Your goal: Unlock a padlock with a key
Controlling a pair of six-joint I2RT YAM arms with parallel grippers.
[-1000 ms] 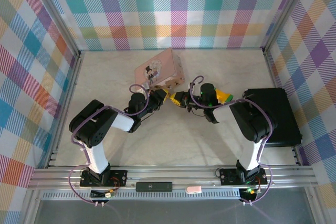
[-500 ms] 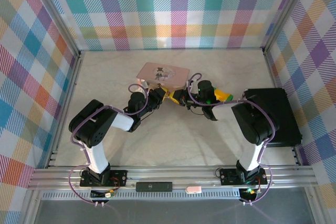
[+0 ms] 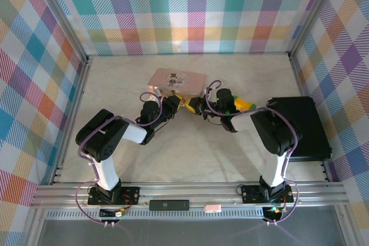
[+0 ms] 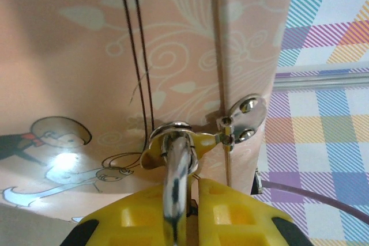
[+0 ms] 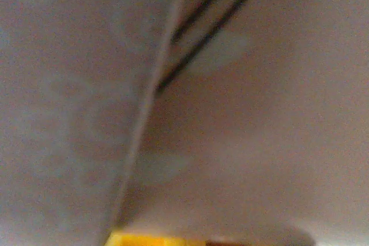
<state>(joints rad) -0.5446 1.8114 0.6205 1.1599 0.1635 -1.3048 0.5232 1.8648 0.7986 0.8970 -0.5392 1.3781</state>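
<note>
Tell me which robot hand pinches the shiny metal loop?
The left gripper: its yellow fingers pinch the padlock's silvery shackle at the pink box's clasp. The right gripper sits shut beside the box.

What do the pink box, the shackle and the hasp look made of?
The box looks like printed card or thin tin, smooth pink with a soft glare spot. The shackle is polished silvery metal, mirror-bright. The hasp is shiny metal too, with two domed rivets.

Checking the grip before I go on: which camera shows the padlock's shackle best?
Left wrist: the silvery shackle passes through the pink box's hasp, between the yellow fingers of the left gripper. From top external it is too small to tell; right wrist is too blurred.
</note>
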